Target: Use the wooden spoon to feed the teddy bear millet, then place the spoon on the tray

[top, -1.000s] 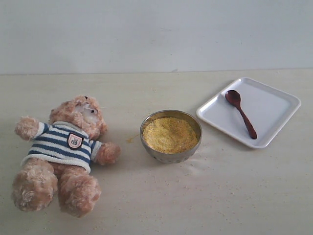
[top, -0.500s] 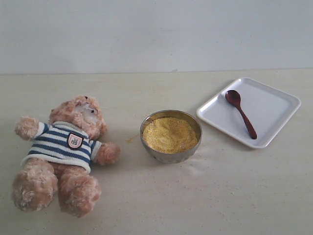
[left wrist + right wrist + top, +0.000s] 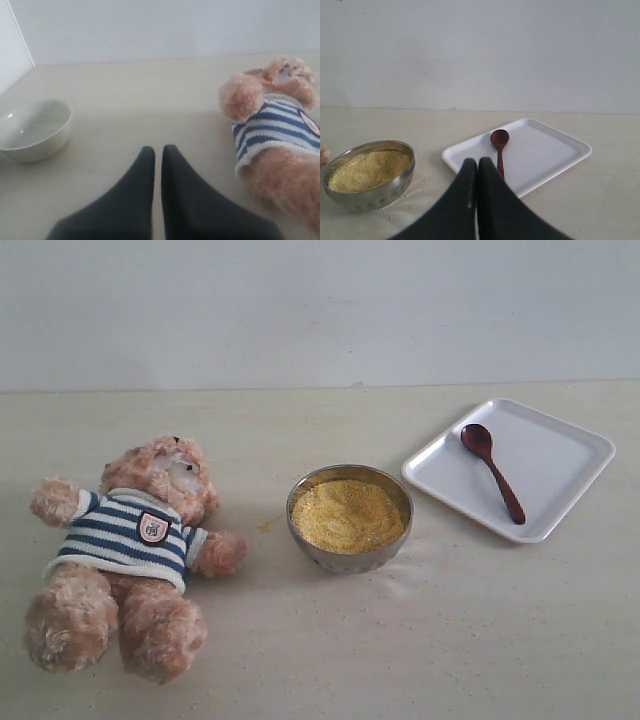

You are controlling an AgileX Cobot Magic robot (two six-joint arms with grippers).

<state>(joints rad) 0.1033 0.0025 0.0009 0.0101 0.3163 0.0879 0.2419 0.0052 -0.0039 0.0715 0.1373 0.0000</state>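
Left gripper (image 3: 157, 150) and right gripper (image 3: 477, 162), both black, were pinched closed, holding nothing. Fluffy light-brown plush teddy bear (image 3: 125, 540) in striped sweater lay face-up, nearest. Golden-yellow millet (image 3: 347, 515) was heaped in round metal bowl (image 3: 350, 562), mid-table. Farthest: dark glossy wooden spoon (image 3: 492, 472) lay on flat white tray (image 3: 560, 455). Risk: slim, flat-lying handle could skid from a pinch; heaped grains could spill.

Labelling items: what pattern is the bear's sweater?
Navy-and-white stripes on the sweater; exterior view shows it best.
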